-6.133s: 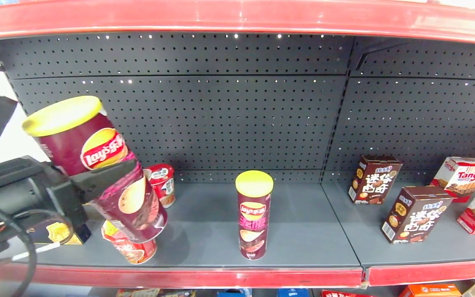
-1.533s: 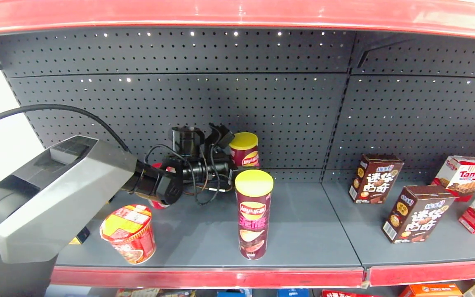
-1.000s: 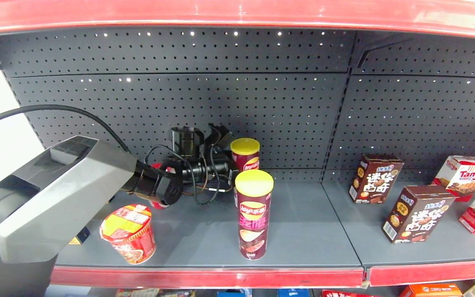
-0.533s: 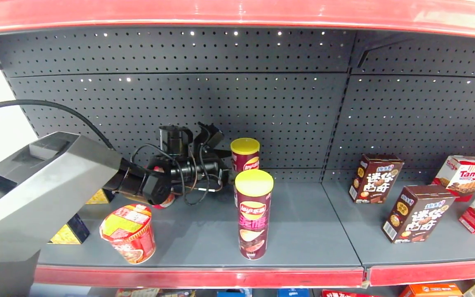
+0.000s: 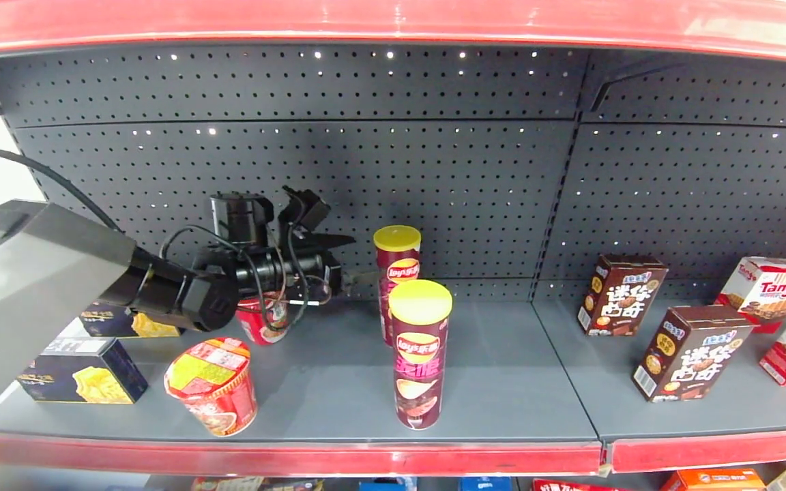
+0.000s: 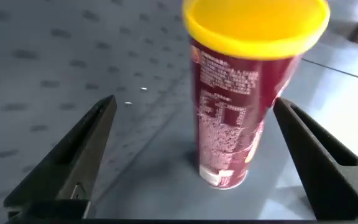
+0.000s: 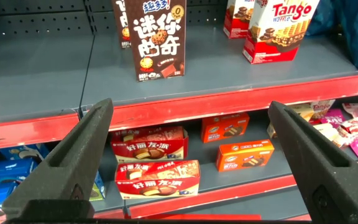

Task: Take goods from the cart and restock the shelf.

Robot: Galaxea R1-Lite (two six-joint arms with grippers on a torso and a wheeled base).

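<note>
On the grey metal shelf (image 5: 502, 382) with its red front edge, two dark blue and yellow cardboard boxes (image 5: 82, 368) lie at the far left. Next to them, near the front, stands a red paper noodle cup (image 5: 212, 385). Behind it the left gripper (image 5: 352, 259) hangs near the perforated back panel, its fingers spread wide. Just off the fingertips a maroon chip can with a yellow lid (image 5: 396, 273) stands upright at the back of the shelf. In the left wrist view this can (image 6: 232, 112) sits ahead of the spread fingers, touching neither. A second maroon yellow-lidded can (image 5: 420, 354) stands directly in front of it, near the shelf edge. Further right are two brown cookie boxes (image 5: 686, 354), then white and red wafer boxes (image 5: 761, 286). The right gripper (image 7: 190, 107) is also wide apart and holds nothing, facing a lower shelf of orange snack boxes (image 7: 244, 155).
</note>
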